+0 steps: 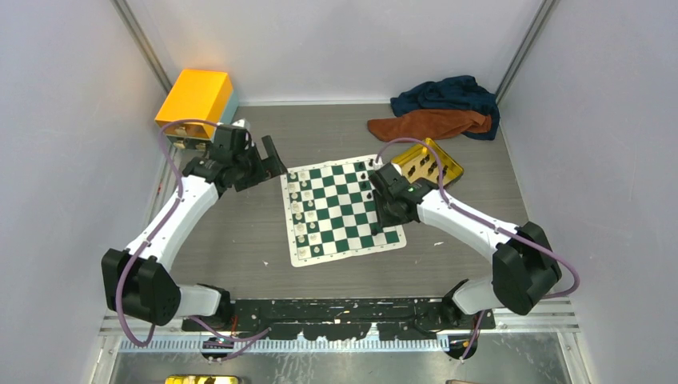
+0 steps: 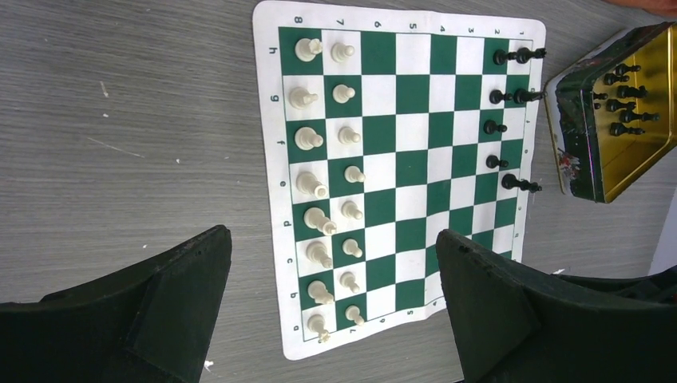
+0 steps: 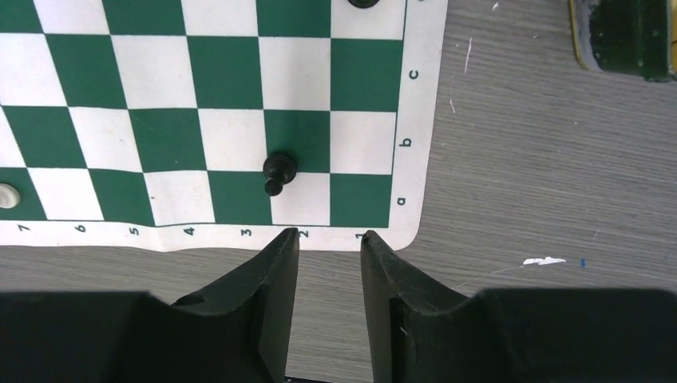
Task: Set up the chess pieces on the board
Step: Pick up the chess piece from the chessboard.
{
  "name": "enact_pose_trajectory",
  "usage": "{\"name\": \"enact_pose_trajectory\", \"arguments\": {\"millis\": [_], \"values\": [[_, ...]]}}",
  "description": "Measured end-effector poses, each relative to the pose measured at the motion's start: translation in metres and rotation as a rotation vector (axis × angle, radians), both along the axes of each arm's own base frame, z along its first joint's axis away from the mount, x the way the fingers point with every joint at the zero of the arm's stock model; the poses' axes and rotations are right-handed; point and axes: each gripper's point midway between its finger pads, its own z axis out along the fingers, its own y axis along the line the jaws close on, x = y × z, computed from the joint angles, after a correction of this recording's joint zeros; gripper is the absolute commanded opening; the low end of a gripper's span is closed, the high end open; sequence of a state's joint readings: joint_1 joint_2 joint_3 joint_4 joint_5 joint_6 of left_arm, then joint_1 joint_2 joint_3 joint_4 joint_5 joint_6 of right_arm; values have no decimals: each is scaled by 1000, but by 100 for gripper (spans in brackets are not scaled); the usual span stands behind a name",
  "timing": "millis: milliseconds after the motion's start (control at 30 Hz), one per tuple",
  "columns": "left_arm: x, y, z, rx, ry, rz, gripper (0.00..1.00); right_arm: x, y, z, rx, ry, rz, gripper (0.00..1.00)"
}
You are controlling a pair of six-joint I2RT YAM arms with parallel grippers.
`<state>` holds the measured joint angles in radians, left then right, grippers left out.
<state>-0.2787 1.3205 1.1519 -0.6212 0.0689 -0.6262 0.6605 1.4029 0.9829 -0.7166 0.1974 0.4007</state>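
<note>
The board (image 2: 411,144) is being carried flat by the table (image 1: 240,232), with cream pieces (image 2: 306,137) and black pieces (image 2: 495,126) being kept along opposite edges. The left fingers (image 2: 184,279) are being held wide apart, empty. The right fingers (image 3: 275,271) are being held narrowly parted, empty, near a black pawn (image 3: 279,167).

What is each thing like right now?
white pieces: lined up in two rows on the board.
black pieces: some on the board, others inside the gold tin.
gold tin: open, beside the board.
left end effector: open, empty.
right end effector: open, empty.
</note>
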Motion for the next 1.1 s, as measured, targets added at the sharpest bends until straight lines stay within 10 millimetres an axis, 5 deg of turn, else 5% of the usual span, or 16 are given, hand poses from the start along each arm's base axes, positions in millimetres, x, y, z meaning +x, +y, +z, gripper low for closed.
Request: {"name": "enact_pose_trajectory", "arguments": {"millis": [1100], "values": [[13, -10, -26, 10, 48, -16, 100, 0, 28, -52, 15, 103, 40, 37]]}}
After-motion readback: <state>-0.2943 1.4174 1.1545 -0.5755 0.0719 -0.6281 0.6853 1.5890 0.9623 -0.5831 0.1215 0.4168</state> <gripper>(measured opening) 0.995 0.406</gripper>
